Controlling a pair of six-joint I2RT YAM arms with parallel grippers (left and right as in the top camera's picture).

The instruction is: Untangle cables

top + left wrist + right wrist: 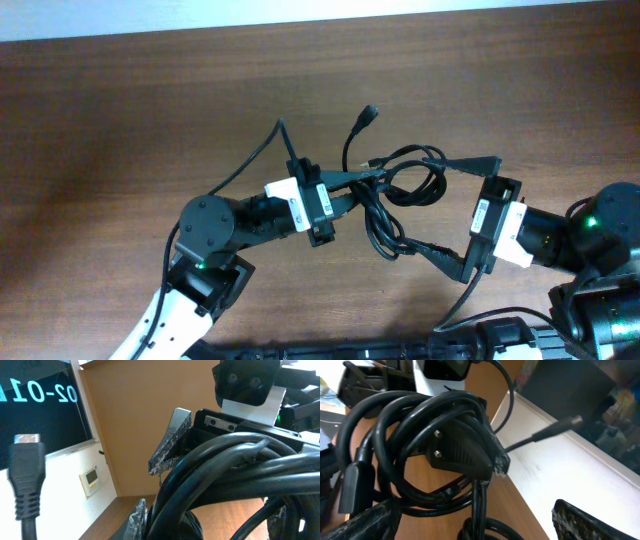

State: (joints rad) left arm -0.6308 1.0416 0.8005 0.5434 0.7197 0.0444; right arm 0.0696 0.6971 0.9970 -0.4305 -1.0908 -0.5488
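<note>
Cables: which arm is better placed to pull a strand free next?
Right, probably. The right gripper is open, facing the cables, while the left gripper is shut on them as an anchor.

We see the cables [400, 190], thin black cords knotted into one looped bundle over the tabletop's [120, 120] middle, one plug end [369, 114] poking free toward the far side.

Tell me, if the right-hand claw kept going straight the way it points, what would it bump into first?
Probably the tangled bundle of thin black cables, which sits directly ahead of the open right gripper. How far ahead is hard to judge.
</note>
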